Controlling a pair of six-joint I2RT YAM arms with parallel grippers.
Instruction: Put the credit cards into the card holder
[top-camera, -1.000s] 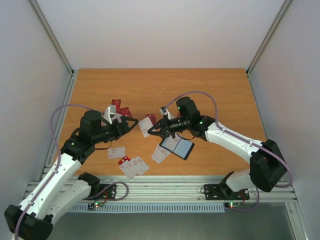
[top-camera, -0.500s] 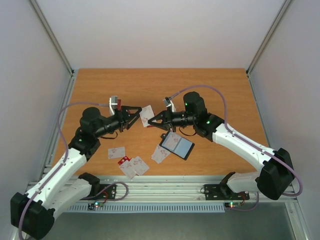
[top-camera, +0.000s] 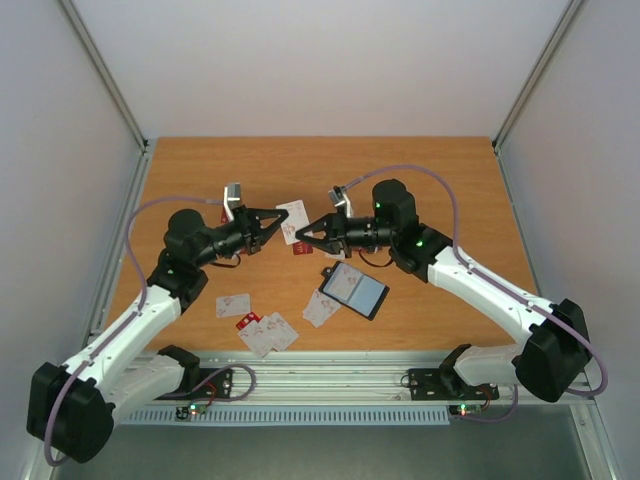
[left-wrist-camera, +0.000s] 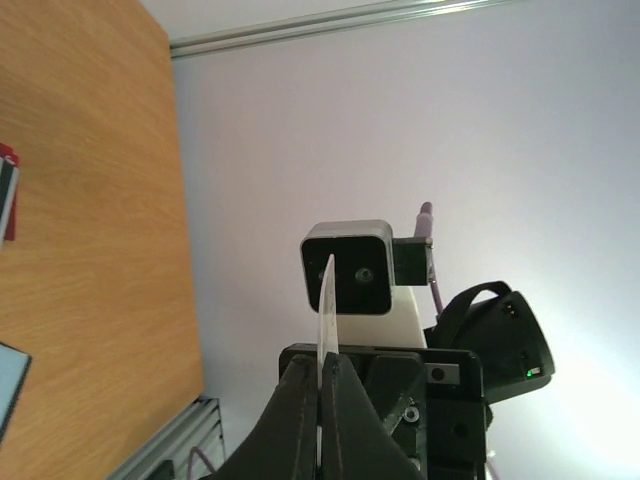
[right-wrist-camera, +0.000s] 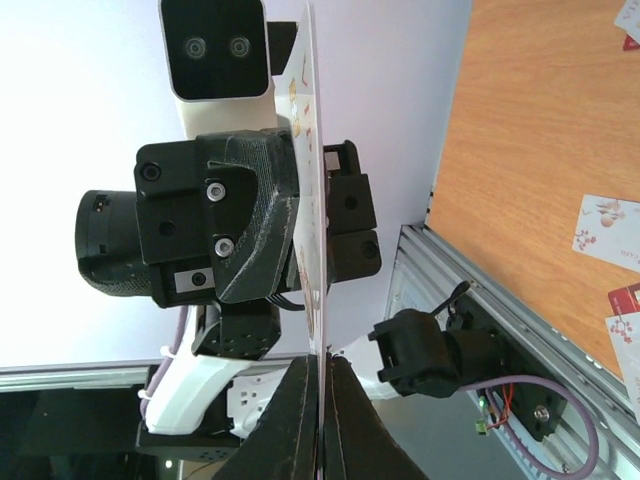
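Note:
One white credit card (top-camera: 293, 221) with red marks hangs in the air above the table's middle, pinched from both sides. My left gripper (top-camera: 279, 226) is shut on its left edge and my right gripper (top-camera: 304, 232) is shut on its right edge. The left wrist view shows the card (left-wrist-camera: 325, 305) edge-on between my left gripper's (left-wrist-camera: 320, 366) closed fingers. In the right wrist view the card (right-wrist-camera: 312, 170) runs up from my right gripper (right-wrist-camera: 324, 366). The black card holder (top-camera: 353, 290) lies open on the table, pale side up, below the right gripper.
Loose white cards lie near the front edge (top-camera: 233, 305) (top-camera: 267, 332) and beside the holder (top-camera: 320, 308). A red card (top-camera: 302, 246) lies under the held one. White walls stand on three sides; a metal rail (top-camera: 330, 375) runs along the front.
Both grippers rose and moved back with the card. My left gripper came up to the card's left edge and shut on it; the right stayed shut on it.

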